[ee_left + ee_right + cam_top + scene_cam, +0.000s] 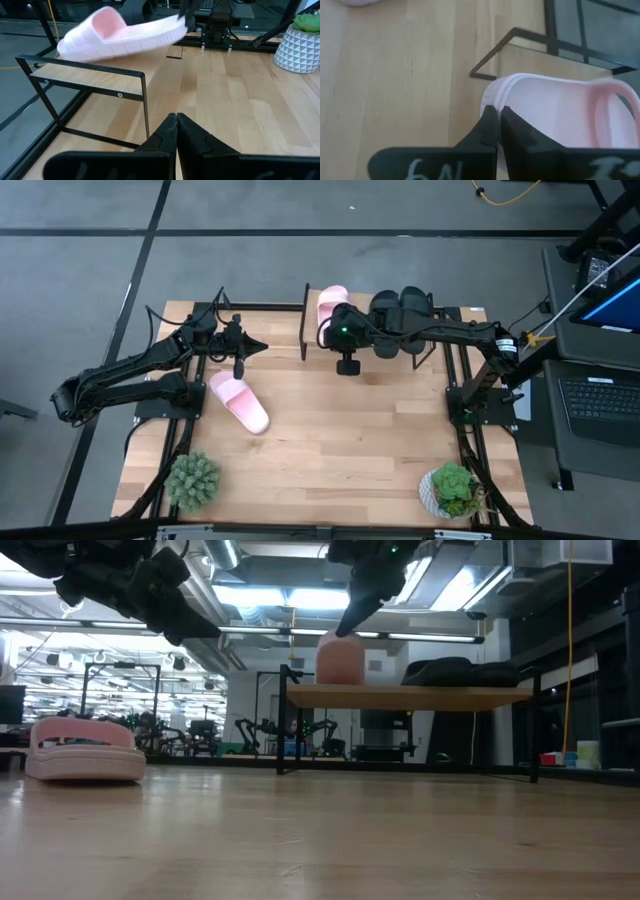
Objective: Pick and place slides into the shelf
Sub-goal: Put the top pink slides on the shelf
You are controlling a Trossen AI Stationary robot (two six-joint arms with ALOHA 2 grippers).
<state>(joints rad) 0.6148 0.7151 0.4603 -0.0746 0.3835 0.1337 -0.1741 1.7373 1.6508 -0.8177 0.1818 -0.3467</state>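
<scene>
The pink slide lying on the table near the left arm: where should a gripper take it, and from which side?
Probably from above, pinching one sidewall edge of the pink slide on the table. It lies flat, sole down, strap up, so its thin rim is exposed there. The left gripper, shut, is nearest.

High view: overhead, straight down, takes in the whole light-wood tabletop (340,430) and both arms. Low view: at board height, level across the table toward the far room, close to the wood. Left wrist view: close behind its own fingers, facing right across the table. Right wrist view: steeply down, very near. All four share the low rack with light-wood top and black metal frame (450,315) and the pale pink open-toe slide (330,305) held over it.
</scene>
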